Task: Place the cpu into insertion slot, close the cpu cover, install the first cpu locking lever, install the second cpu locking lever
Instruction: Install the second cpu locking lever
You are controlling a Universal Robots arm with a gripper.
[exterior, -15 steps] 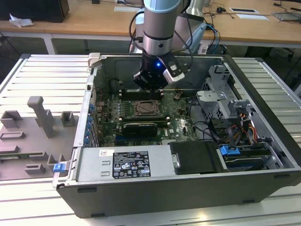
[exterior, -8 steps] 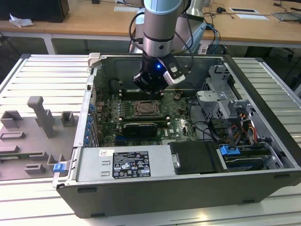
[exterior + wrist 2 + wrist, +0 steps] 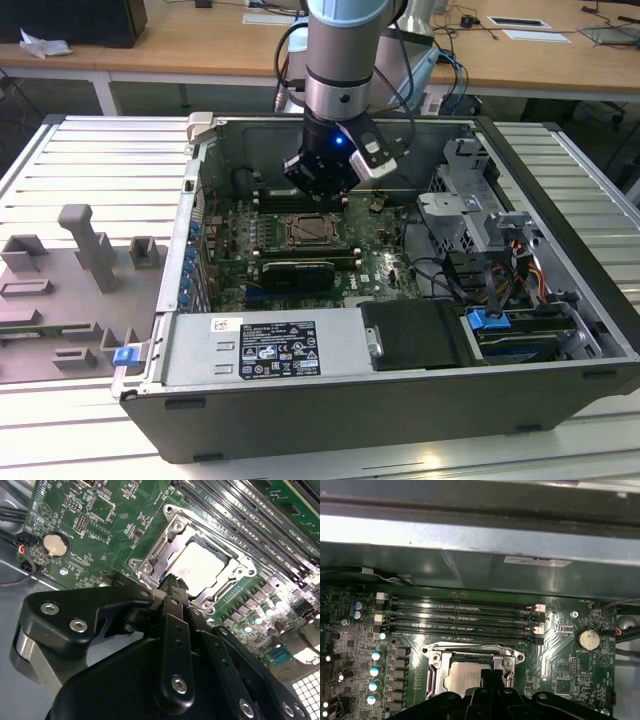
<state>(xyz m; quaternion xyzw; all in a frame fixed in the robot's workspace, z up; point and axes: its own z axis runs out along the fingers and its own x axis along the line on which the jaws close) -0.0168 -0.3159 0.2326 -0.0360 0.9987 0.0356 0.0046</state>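
Black linkage plates and screw heads of the gripper [image 3: 172, 587] were seen closest in the second wrist view, with its dark fingers drawn together into a single narrow tip. That tip was held at the edge of the cpu [image 3: 202, 565], whose pale metal top was seen lying flat in the insertion slot [image 3: 222, 555] on the green motherboard [image 3: 112, 535]. Whether the tip actually touched the chip could not be told. Nothing was seen gripped between the fingers.

The cpu cover [image 3: 162, 555] was seen lying around the chip as a silvery frame with its screws at the corners; whether it was fully latched could not be told. A round coin cell battery [image 3: 54, 545] was seen on the board well apart from the socket.

Long memory slots [image 3: 465, 615] were seen in the first wrist view running just beside the socket, between it and the case wall.

From the exterior view, the arm was seen reaching down into the open computer case [image 3: 560, 310], with the gripper [image 3: 322, 192] directly above the socket [image 3: 312, 232].
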